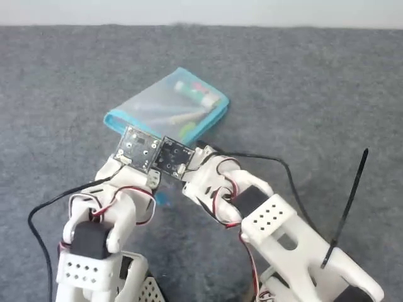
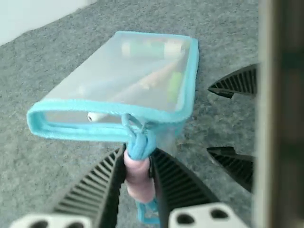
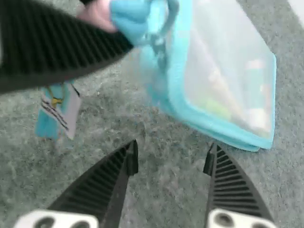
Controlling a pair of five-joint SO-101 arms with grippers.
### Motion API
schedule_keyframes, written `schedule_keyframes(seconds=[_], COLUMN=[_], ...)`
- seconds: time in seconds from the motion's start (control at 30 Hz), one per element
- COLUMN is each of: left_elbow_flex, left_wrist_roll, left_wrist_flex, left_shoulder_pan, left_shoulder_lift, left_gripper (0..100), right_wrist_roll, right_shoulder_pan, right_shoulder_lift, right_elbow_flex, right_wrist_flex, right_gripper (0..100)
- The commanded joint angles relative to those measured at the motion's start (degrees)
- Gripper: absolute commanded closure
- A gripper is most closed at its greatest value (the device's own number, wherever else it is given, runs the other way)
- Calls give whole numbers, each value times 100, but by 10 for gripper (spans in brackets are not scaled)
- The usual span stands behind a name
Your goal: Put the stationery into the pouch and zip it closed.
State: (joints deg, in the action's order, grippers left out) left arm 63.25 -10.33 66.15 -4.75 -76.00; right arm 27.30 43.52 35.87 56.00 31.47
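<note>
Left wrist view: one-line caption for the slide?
The left jaws shut on the zip pull of the blue pouch, stationery inside; right jaws open alongside.

The left tool [image 2: 137, 159] pinches what looks like the zipper pull [image 2: 137, 142] of the pouch [image 2: 118, 80], stationery [image 2: 152, 81] inside.

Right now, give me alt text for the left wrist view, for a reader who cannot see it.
The left gripper is shut on the zipper pull of a translucent, turquoise-trimmed pouch with its near edge raised above grey carpet, stationery visible inside. The right gripper stands open beside the pouch.
</note>
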Motion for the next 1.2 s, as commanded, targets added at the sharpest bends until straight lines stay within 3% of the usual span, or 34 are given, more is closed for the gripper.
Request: schedule_keyframes(seconds=[0.0, 0.53, 0.73, 1.0, 1.17], left_elbow_flex=[-629, -927, -1525, -1736, -2246], left_wrist_roll=[-35, -422, -624, -914, -1160], left_wrist_flex=[185, 756, 1451, 1758, 2488], left_shoulder_pan=[-44, -9, -44, -44, -255], left_shoulder_lift=[88, 53, 62, 88, 97], left_gripper=[991, 991, 991, 991, 991], right_wrist_roll=[-185, 158, 369, 360, 369], right_shoulder_pan=[-22, 66, 330, 400, 541], right_shoulder_lift=[268, 505, 549, 576, 558], right_elbow_flex=[-35, -44, 53, 44, -26], right_wrist_flex=[-92, -752, -426, -338, -400], right_gripper=[782, 782, 782, 783, 783])
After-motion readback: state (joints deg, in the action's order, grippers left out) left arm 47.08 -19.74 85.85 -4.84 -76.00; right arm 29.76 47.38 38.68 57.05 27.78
